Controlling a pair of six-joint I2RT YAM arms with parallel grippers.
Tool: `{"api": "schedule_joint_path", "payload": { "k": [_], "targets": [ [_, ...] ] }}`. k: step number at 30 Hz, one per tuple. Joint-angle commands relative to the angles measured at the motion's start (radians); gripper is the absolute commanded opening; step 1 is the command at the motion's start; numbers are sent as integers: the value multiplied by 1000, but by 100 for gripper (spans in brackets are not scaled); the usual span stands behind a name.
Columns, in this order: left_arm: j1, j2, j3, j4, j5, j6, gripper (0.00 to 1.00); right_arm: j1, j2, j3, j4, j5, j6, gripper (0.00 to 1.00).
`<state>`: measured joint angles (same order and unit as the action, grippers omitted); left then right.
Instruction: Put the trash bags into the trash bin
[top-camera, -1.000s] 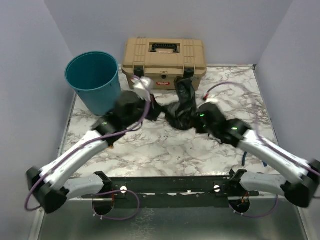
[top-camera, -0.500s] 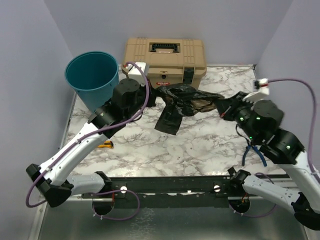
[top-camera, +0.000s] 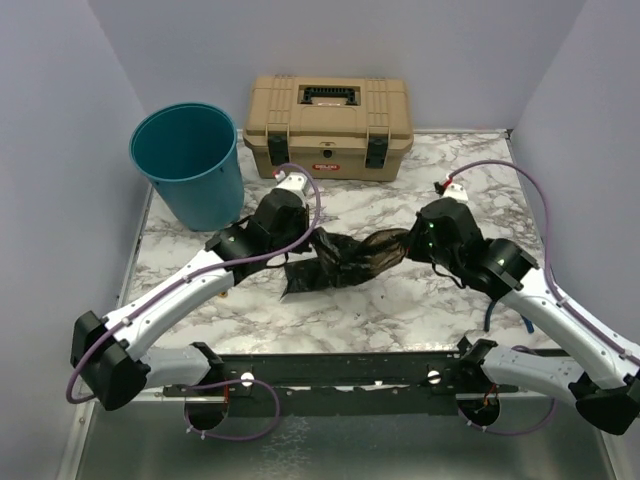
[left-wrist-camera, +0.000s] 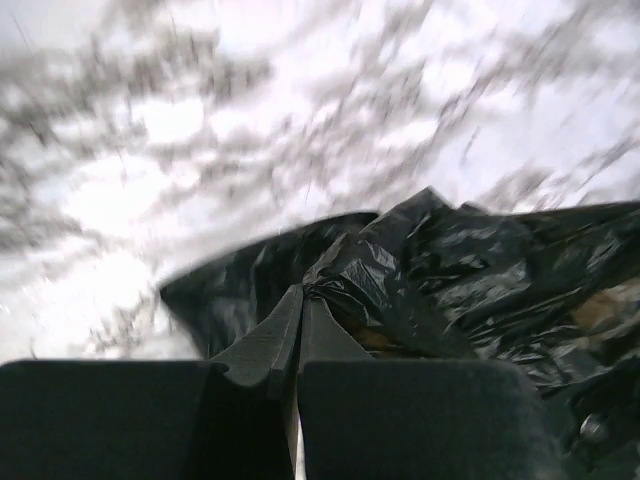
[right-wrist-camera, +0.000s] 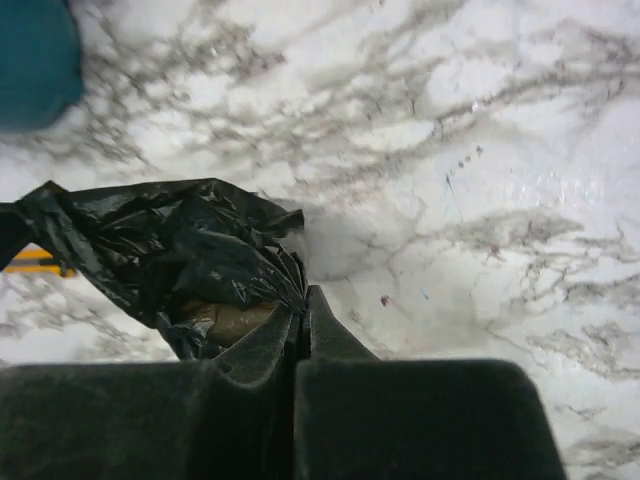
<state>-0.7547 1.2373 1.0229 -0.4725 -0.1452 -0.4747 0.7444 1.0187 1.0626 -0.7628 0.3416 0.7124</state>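
A crinkly black trash bag (top-camera: 345, 258) hangs stretched between my two grippers over the middle of the marble table. My left gripper (top-camera: 313, 243) is shut on its left end; in the left wrist view the film (left-wrist-camera: 450, 270) bunches at the fingertips (left-wrist-camera: 303, 292). My right gripper (top-camera: 408, 240) is shut on its right end; in the right wrist view the bag (right-wrist-camera: 190, 250) gathers at the fingertips (right-wrist-camera: 303, 295), something tan showing inside. The teal trash bin (top-camera: 190, 160) stands upright at the back left, apart from the bag.
A tan toolbox (top-camera: 328, 125) with black latches stands at the back centre. A small yellow object (top-camera: 222, 292) lies under my left arm, also seen in the right wrist view (right-wrist-camera: 35, 262). Grey walls close in the left, back and right.
Both grippers have come down and toward the near edge with the bag, which now hangs lower and narrower. The right arm swung left and lowered.
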Motion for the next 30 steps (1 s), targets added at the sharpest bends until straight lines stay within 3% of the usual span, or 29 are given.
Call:
{"api": "schedule_joint_path", "payload": {
  "k": [1, 6, 12, 21, 30],
  "targets": [
    [2, -62, 133, -25, -142, 92, 0, -5, -24, 75, -12, 128, -22, 1],
    [7, -82, 223, -96, -309, 140, 0, -5, -91, 94, -51, 264, 2, 1],
    [17, -116, 220, -203, -518, 124, 0, -11, -155, 104, -170, 406, 101, 0],
    [19, -128, 147, -170, -384, 101, 0, -11, -109, 23, -82, 264, 79, 1],
    [27, -119, 194, -275, -658, 285, 0, -27, -62, 66, -234, 436, 92, 1]
  ]
}}
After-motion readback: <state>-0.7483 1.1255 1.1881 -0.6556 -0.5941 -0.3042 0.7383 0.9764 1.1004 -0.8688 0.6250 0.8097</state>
